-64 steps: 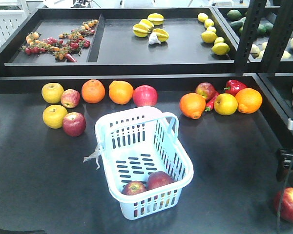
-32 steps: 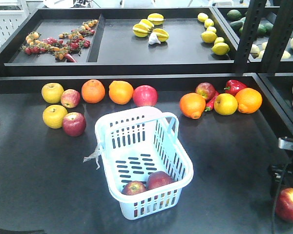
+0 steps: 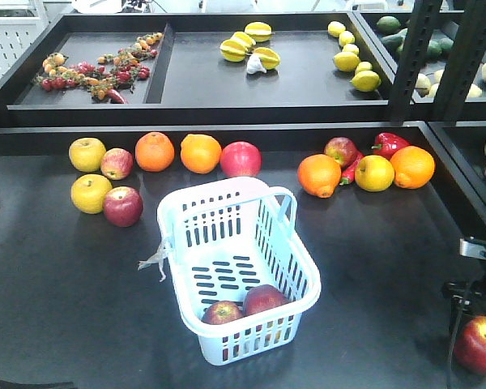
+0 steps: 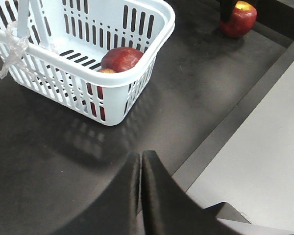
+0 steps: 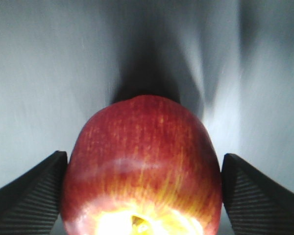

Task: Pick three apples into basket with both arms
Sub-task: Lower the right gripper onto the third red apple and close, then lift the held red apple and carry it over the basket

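Note:
The pale blue basket [image 3: 227,190] stands mid-table with two dark red apples [image 3: 265,298] inside at its near end; it also shows in the left wrist view [image 4: 152,49]. A third apple [image 3: 479,344] rests on the table at the front right. My right gripper [image 3: 472,312] is down over it, and its ribbed pads [image 5: 34,196] touch both sides of the apple [image 5: 142,147]. My left gripper [image 4: 139,155] is shut and empty, hovering near the table's front edge, short of the basket.
More apples [image 3: 123,205], oranges [image 3: 155,151], yellow fruits [image 3: 91,193] and a red pepper [image 3: 389,143] line the back of the table. A raised black shelf [image 3: 227,105] with fruit trays stands behind. A black post [image 3: 409,57] rises at the right.
My right gripper has come down over the front-right apple, and its fingers now flank it. The basket and its two apples have not moved.

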`<state>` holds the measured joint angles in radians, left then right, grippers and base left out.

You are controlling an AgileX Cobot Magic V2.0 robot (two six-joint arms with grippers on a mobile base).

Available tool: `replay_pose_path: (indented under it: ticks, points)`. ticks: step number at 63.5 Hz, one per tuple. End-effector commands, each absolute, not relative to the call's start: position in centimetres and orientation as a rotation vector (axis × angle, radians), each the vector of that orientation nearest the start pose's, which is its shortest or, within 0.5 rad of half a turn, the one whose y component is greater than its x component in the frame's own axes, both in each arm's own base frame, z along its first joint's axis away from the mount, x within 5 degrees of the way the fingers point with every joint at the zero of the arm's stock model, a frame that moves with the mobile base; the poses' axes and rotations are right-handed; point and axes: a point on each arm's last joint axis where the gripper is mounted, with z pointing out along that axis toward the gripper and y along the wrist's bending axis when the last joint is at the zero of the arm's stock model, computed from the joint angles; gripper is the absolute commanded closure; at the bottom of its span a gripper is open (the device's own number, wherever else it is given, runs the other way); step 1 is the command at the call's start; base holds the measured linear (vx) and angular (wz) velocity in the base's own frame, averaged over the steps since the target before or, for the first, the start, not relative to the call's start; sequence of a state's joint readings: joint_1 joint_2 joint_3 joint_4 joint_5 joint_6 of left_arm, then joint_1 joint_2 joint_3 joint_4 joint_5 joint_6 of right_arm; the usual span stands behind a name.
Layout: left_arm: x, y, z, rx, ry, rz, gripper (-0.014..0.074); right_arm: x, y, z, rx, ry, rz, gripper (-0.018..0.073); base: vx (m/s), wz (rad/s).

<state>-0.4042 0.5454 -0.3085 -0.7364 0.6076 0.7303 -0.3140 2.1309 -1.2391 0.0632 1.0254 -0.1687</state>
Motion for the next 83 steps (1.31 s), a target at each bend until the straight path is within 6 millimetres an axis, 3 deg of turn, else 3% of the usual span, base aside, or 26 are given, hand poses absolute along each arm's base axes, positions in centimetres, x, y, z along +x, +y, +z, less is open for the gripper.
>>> replay_pose_path:
  ticks: [1,12,26,36,43,55,65,74,83]
  points:
    - [8.1,-7.2,24.9,0.691,2.028,-0.622,0.0603,33.6,-10.4,11.7,0.303,3.320,0.196,0.0291,0.00,0.00]
    - [8.1,-7.2,24.9,0.691,2.028,-0.622,0.0603,33.8,-9.3,15.5,0.222,3.187,0.334,0.0409,0.00,0.00]
    - [8.1,-7.2,24.9,0.691,2.028,-0.622,0.0603,33.0,-6.9,23.4,0.111,2.883,0.551,0.0471,0.00,0.00]
    - [8.1,-7.2,24.9,0.691,2.028,-0.622,0.0603,31.9,-3.2,28.2,-0.035,2.716,0.700,0.0470,0.00,0.00]
    - [8.1,-7.2,24.9,0.691,2.028,-0.622,0.0603,31.2,1.1,30.2,-0.217,2.653,0.727,0.0470,0.00,0.00]
    - [8.1,-7.2,24.9,0.690,2.028,-0.623,0.0603,31.1,8.2,30.5,-0.432,2.578,0.734,0.0470,0.00,0.00]
    - [8.1,-7.2,24.9,0.690,2.028,-0.623,0.0603,31.8,13.3,29.0,-0.527,2.514,0.722,0.0470,0.00,0.00]
    - [8.1,-7.2,24.9,0.691,2.029,-0.623,0.0603,32.5,16.4,26.8,-0.567,2.496,0.706,0.0459,0.00,0.00]
    - [8.1,-7.2,24.9,0.691,2.029,-0.623,0.0603,33.2,18.1,24.7,-0.572,2.498,0.686,0.0406,0.00,0.00]
